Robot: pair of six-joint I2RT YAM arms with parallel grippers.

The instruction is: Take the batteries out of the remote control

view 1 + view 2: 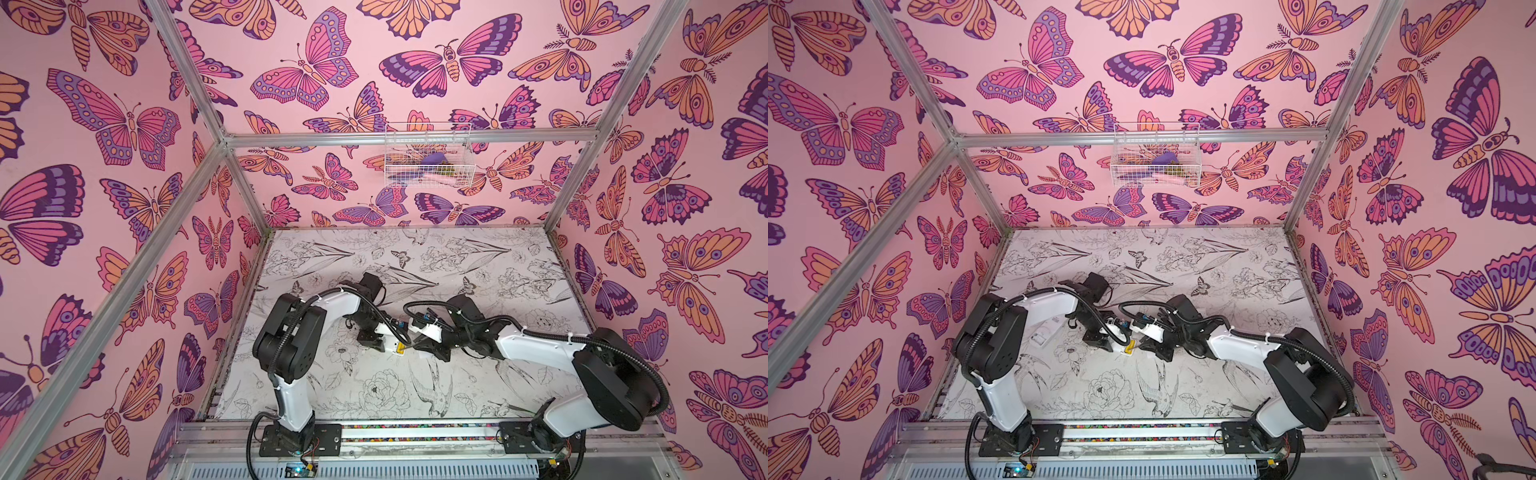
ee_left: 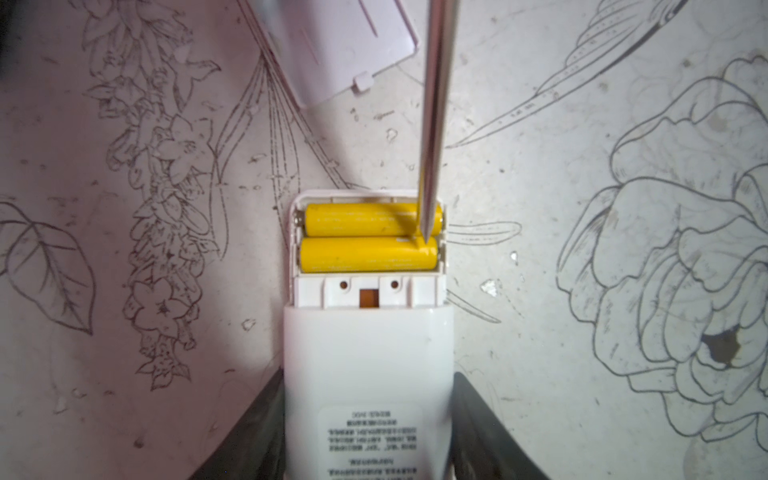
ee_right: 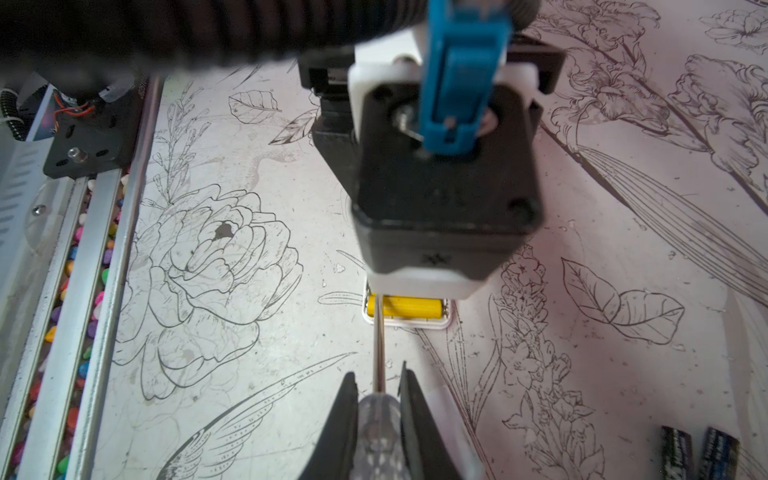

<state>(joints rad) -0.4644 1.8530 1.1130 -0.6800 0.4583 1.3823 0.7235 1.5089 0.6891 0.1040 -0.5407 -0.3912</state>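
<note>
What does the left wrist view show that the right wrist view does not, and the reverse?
Only the left wrist view: both yellow batteries side by side in the open remote, its label, the loose cover plate, and the left gripper flanking the remote.
Only the right wrist view: the right gripper shut on the screwdriver by its clear handle, and two black batteries lying on the table.
Both: the metal shaft reaching the yellow batteries' end.

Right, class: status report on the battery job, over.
Left gripper jaws clamp remote; right gripper jaws shut on screwdriver. Both yellow batteries seated, tip at their end. Cover off, nothing blocking.
</note>
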